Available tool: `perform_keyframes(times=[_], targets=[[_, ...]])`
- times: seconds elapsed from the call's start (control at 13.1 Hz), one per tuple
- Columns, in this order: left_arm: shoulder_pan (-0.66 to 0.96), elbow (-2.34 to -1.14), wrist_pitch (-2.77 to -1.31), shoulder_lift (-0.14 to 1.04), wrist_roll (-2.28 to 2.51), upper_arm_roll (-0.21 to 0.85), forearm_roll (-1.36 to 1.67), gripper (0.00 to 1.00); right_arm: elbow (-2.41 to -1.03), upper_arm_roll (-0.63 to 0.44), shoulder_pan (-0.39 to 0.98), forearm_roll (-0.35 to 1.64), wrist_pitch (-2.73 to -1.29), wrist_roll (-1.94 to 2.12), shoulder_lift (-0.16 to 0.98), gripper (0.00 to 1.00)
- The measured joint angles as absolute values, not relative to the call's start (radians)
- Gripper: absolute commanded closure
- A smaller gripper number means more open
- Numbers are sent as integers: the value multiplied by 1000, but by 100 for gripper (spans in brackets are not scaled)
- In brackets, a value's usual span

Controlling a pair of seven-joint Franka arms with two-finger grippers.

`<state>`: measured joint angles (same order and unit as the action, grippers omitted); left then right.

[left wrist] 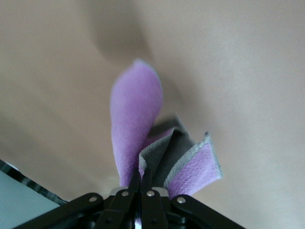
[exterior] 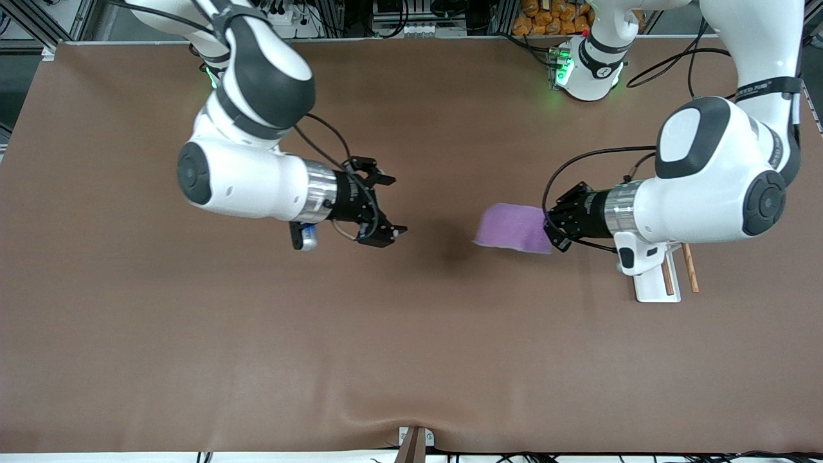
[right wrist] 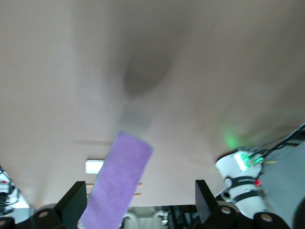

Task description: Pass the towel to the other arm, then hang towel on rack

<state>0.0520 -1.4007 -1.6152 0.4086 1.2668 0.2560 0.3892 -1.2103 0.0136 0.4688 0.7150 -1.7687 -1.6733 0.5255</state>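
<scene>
High front camera faces both arms; wrist views, blurry, share the towel [exterior: 514, 227].

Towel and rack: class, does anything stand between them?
The left gripper does. The left gripper, shut on the purple towel, holds it above the table; the rack stands beside, partly under the left arm. The right gripper is open, apart from the towel.

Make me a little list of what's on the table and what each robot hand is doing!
towel: purple towel, up in the air over the brown table
left gripper: left gripper, jaws shut on the towel's edge
right gripper: right gripper, jaws open, holding nothing, apart from the towel, over the table's middle
rack: white-based rack with brown rods, toward the left arm's end, partly under that arm
hanging: not yet done
</scene>
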Motion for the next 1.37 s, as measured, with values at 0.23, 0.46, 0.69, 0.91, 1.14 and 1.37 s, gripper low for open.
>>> perform_keyframes(times=[0.23, 0.46, 0.69, 0.91, 1.14, 1.37], targets=[[29, -1401, -1568, 409, 1148, 256, 303, 100, -1204, 13, 409, 715, -1659, -1556, 514, 0], [2, -1407, -1511, 411, 1001, 254, 240, 100, -1201, 11, 367, 708, -1568, -1457, 500, 0], [-77, -1418, -1478, 416, 854, 251, 206, 100, -1200, 7, 314, 696, -1486, -1357, 484, 0], [-129, -1442, -1473, 421, 772, 250, 199, 100, -1199, 6, 274, 624, -1467, -1262, 467, 0], [-179, -1459, -1472, 427, 649, 250, 177, 100, -1198, 6, 252, 509, -1430, -1114, 438, 0], [-236, -1475, -1467, 431, 535, 249, 134, 100, -1198, 4, 197, 432, -1374, -939, 418, 0]])
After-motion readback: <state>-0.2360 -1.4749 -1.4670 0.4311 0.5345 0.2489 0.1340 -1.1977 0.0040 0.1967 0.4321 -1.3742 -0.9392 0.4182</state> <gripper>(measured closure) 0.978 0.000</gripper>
